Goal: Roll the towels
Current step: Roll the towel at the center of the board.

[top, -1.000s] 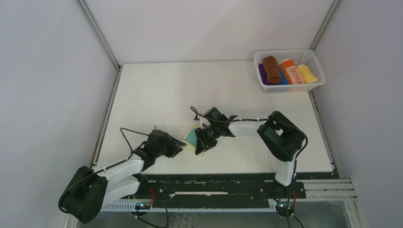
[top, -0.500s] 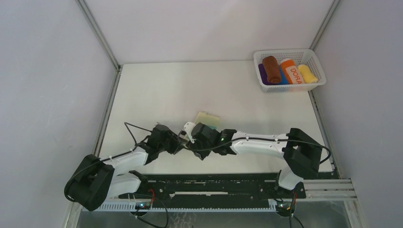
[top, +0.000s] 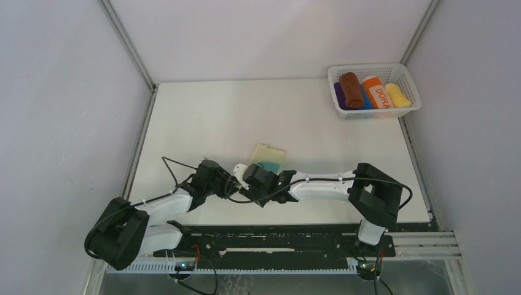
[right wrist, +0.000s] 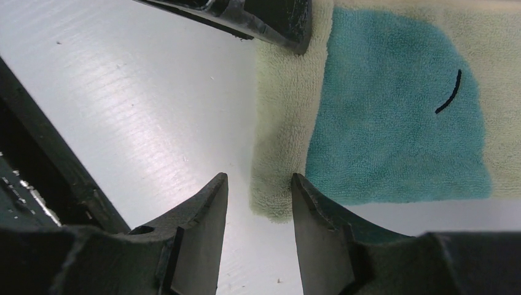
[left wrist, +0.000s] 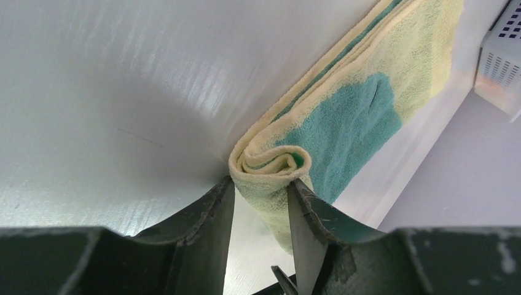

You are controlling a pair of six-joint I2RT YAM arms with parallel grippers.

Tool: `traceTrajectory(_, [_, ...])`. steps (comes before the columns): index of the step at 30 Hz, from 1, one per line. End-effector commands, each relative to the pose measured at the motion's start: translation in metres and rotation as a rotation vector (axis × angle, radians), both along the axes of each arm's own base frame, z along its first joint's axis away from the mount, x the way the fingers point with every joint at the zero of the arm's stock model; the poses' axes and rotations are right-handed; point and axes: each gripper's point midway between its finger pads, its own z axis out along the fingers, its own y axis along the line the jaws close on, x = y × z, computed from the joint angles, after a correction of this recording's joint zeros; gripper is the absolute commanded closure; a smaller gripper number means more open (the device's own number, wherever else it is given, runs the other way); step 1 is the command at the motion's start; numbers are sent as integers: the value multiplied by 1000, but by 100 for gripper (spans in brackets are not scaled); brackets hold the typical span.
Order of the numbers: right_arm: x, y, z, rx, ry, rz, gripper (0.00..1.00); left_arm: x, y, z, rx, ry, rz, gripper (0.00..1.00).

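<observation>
Towel lies near the worktop's middle: soft, light, apt to unroll. My left gripper stands part open around the roll's end; my right gripper stands part open astride the other end. Best hold: both roll ends.

Matched pair: left arm, right arm
White shells, chunky black joints, thin black cable looping loose.

Soft looped terry-cloth towel, smooth glossy table, hard perforated plastic basket
</observation>
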Motion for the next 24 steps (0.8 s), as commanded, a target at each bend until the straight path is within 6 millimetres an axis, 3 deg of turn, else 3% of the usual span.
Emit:
traceTrajectory(1, [15,7,6,10,-62,-6,58,-31,26,-38,154,142,-28,56])
traceTrajectory(14, [11,-20,-40,-182,-51,-28,60,-29,25,-36,163,144,-37,54])
traceTrajectory(19, [-2,-15,-42,-180,5,-8,76,-31,27,-35,168,150,-35,51])
traceTrajectory(24, [-33,14,-28,-23,251,42,90,-32,32,-26,174,127,-21,45])
